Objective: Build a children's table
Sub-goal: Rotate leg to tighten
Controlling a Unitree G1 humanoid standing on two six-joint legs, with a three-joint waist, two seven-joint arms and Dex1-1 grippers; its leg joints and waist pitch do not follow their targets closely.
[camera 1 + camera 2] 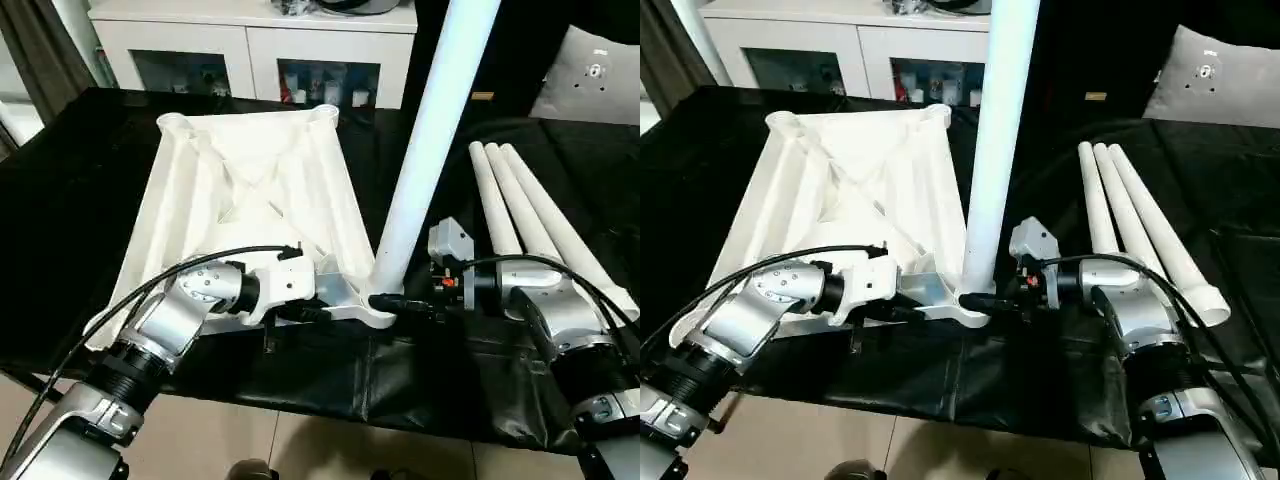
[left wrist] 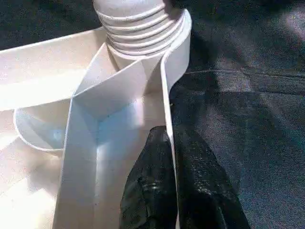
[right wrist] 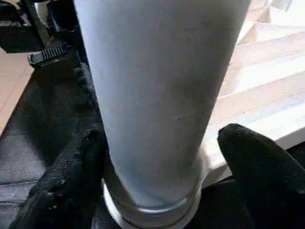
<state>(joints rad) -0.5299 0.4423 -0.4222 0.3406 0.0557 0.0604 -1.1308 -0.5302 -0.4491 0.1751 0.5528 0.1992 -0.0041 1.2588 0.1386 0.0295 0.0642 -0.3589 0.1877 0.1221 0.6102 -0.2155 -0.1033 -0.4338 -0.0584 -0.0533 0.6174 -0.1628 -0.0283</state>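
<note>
The children's table top [image 1: 250, 190] lies upside down on the black cloth, ribs and corner sockets facing up. One white leg [image 1: 430, 130] stands upright in the near right corner socket [image 2: 143, 28]. My left gripper [image 2: 171, 136] is shut on the top's thin rim wall [image 2: 167, 90] just beside that socket. My right gripper [image 3: 159, 143] reaches in from the right at the leg's base. Its black fingers [image 3: 71, 176] straddle the leg, open, with a small gap on one side.
Three loose white legs [image 1: 530, 215] lie side by side on the cloth to the right. A white cabinet [image 1: 250, 50] with dark glass stands behind, and a grey cushion [image 1: 595, 75] sits at the far right. The table's front edge [image 1: 330, 400] drops to the tiled floor.
</note>
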